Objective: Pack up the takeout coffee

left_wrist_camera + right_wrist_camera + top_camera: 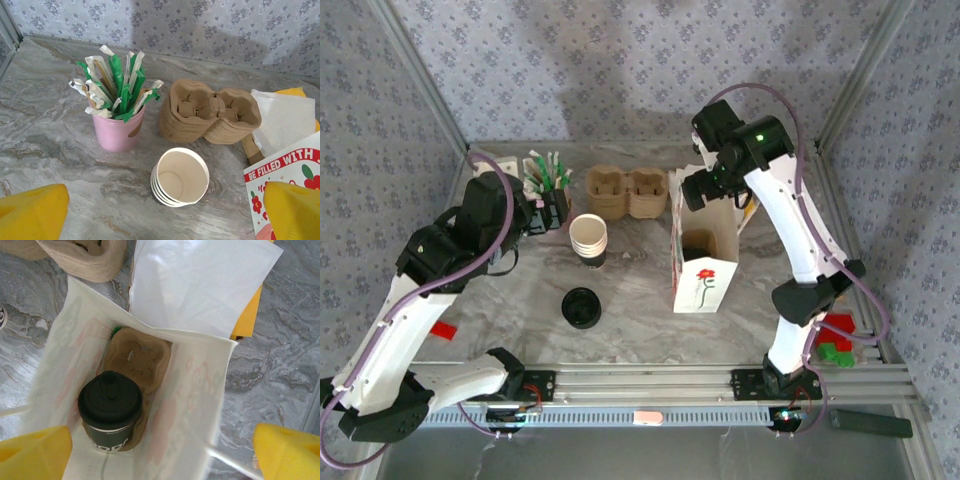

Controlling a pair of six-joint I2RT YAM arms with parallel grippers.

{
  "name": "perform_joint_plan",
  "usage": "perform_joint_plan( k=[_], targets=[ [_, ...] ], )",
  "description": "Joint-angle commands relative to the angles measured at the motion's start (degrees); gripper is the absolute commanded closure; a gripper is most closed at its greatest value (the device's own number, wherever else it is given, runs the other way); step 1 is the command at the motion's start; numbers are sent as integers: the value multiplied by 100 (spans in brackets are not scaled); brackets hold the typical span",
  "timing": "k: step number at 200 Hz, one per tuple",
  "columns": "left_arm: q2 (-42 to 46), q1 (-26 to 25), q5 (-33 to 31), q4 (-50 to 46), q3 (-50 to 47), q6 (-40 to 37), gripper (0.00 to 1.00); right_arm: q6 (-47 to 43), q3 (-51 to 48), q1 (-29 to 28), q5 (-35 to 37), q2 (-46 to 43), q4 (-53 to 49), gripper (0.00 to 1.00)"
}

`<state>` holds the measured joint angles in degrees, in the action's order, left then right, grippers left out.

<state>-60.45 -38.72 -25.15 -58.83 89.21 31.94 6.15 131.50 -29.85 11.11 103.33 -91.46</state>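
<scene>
Marble table (640,290), right hand (160,455) spread wide above paper bag (192,405), takeout coffee (110,400) inside, left hand (162,215) wide

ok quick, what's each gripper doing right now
left gripper: open, holding nothing.
right gripper: open over the paper bag, holding nothing; the takeout coffee stands inside it.

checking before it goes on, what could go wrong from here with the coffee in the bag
1. The coffee stands at one end of the carrier, with the other socket empty. That lopsided load might tilt when the bag is moved.
2. The right jaws stand open over the bag's mouth. Pulling away could catch its rim and topple the tall, narrow bag.
</scene>
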Motion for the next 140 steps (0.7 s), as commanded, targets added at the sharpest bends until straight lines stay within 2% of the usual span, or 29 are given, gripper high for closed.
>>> perform_joint_plan(
  k=[1,55,114,140],
  targets=[
    [15,-47,-144,-129,167,-74,0,-95,231,27,-89,124,-56,6],
    [42,-52,-167,-167,200,-92,0,-62,250,30,-45,124,73,7],
    [76,-55,-360,-253,384,-209,0,-260,1647,111,289,588,17,11],
    [128,-56,-537,-260,474,-319,0,-403,1869,115,475,514,502,17]
  ],
)
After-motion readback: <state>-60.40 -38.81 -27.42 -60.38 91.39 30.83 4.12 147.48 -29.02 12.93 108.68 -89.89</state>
